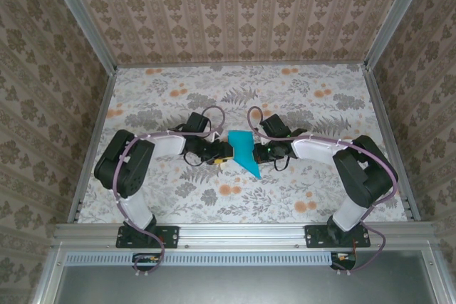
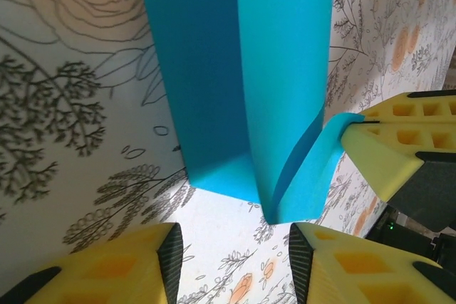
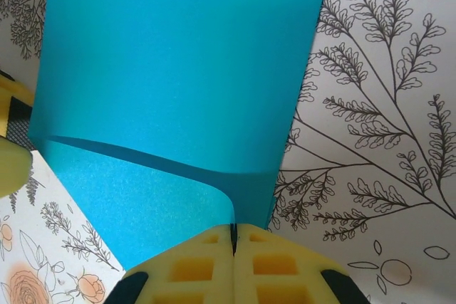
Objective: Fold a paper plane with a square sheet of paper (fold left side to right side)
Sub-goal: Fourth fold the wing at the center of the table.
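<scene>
Mid-table, between the two arms: paper [image 1: 243,152], already folded into a narrow blue shape, wide end far, point aimed near-right. It lies on the floral table [image 1: 306,197], roughly centred left to right.

Right gripper [image 3: 233,241]: clamped tight on the paper's right edge, the pads meeting with only the sheet between them. The right wrist view shows the top layer lifted and bowed in a smooth curve above a lower layer that stays flat on the table. Its fingers [image 2: 388,144] come in from the right in the left wrist view, and the pinched corner curls up off the surface there.

Left gripper [image 2: 235,261]: jaws partly apart, nothing between them, bare table showing in the gap. It sits just left of the paper and low to the table, with its tips short of the paper's near edge. I can't tell whether a tip touches the sheet.

Paper detail in the left wrist view: two long panels side by side, darker on the left and lighter on the right, with a straight crease between them running away from the camera. The left panel is flat, and the right panel rises toward the pinch.

Top view: both arms are elbowed in toward centre, wrists facing each other across the paper.
</scene>
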